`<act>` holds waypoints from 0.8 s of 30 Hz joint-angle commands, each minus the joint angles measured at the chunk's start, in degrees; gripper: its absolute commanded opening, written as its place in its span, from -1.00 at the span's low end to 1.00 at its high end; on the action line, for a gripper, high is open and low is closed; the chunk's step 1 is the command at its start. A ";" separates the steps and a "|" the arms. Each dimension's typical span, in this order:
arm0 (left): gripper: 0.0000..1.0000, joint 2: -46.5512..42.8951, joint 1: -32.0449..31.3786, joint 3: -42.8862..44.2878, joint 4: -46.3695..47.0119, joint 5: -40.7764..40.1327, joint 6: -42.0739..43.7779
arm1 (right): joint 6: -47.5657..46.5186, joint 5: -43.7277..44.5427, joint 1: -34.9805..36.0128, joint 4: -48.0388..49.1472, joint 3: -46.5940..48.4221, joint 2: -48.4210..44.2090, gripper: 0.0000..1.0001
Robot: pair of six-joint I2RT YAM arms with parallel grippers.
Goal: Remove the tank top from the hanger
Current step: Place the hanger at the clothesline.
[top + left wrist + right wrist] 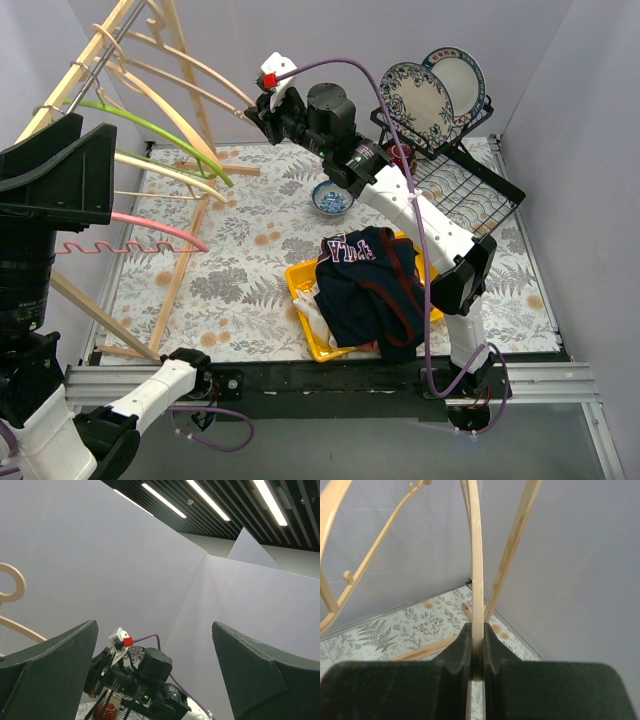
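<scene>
Beside the dish rack [465, 185], the navy tank top [370, 285] lies heaped over a yellow tray [298, 282]. The right gripper [477, 647], stretched high, pinches a wooden hanger [476, 555]; the left gripper [154, 625] gapes upward, empty.

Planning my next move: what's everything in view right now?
tank top: one, navy with red trim, heaped on the tray
tray: one, yellow, table centre
white item: one, in the tray, unclear what
bowl: one, blue, behind the tray
dish rack: one, black, far right
plates: two, blue and white, standing in the dish rack
wooden rack: one, pale, left side
wooden hangers: several, pale, on the wooden rack
green hanger: one, green, same rack
pink hanger: one, pink, same rack
table: one, floral cover
left gripper: one, black, open, raised
right gripper: one, black, shut on a wooden hanger
</scene>
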 commanded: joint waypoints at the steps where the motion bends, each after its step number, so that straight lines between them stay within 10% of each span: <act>1: 0.96 0.02 0.03 0.21 0.00 -0.18 0.46 | 1.41 -0.73 -0.19 9.75 3.98 1.01 -0.97; 24: 0.96 -0.95 0.03 -1.91 0.09 -0.62 1.60 | 9.94 -5.21 -0.01 15.64 7.93 11.82 -0.97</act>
